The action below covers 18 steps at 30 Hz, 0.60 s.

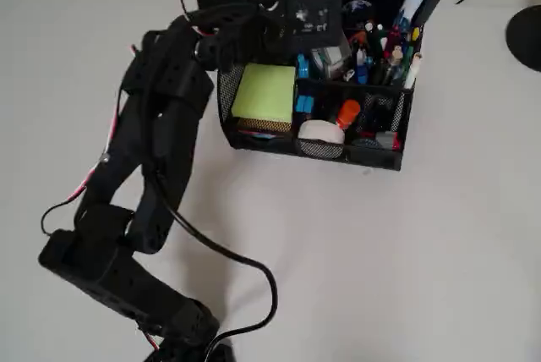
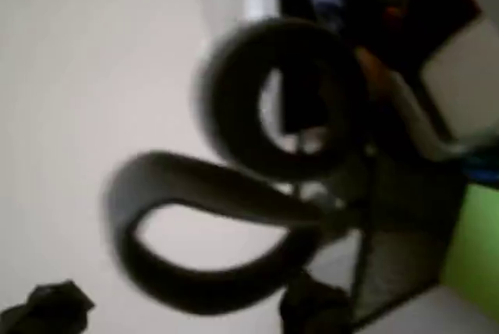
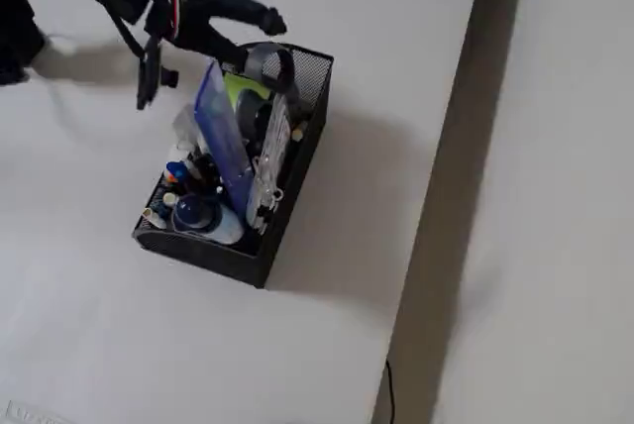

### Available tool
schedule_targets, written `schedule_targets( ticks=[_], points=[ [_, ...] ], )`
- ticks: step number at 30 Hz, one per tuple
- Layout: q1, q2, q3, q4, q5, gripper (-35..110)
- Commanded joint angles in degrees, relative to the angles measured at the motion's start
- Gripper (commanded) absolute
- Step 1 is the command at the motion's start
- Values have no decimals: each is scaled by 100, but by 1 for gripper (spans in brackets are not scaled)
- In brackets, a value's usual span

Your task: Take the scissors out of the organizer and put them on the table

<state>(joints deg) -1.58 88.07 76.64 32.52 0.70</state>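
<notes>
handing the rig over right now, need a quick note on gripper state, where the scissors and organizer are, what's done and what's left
Gripper: at the organizer's end by the scissors handles, fingers either side of a loop. The wrist view is too blurred to tell whether it has closed.
Scissors: standing in the organizer, grey loop handles up, blades down inside; the fixed view shows the handles at the rim.
Organizer: on the table, full of pens, a green sticky pad and a tape roll.
Done: arm brought to the handles.
Left: confirm the grip, lift the scissors clear, lay them on bare table.
</notes>
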Motion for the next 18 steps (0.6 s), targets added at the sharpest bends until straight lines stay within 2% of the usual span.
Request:
schedule_targets(
  ticks=[1,18],
  points=[
    [-35,580,-606,79,53,33],
    [105,-132,-1318,-211,211,33]
  ],
)
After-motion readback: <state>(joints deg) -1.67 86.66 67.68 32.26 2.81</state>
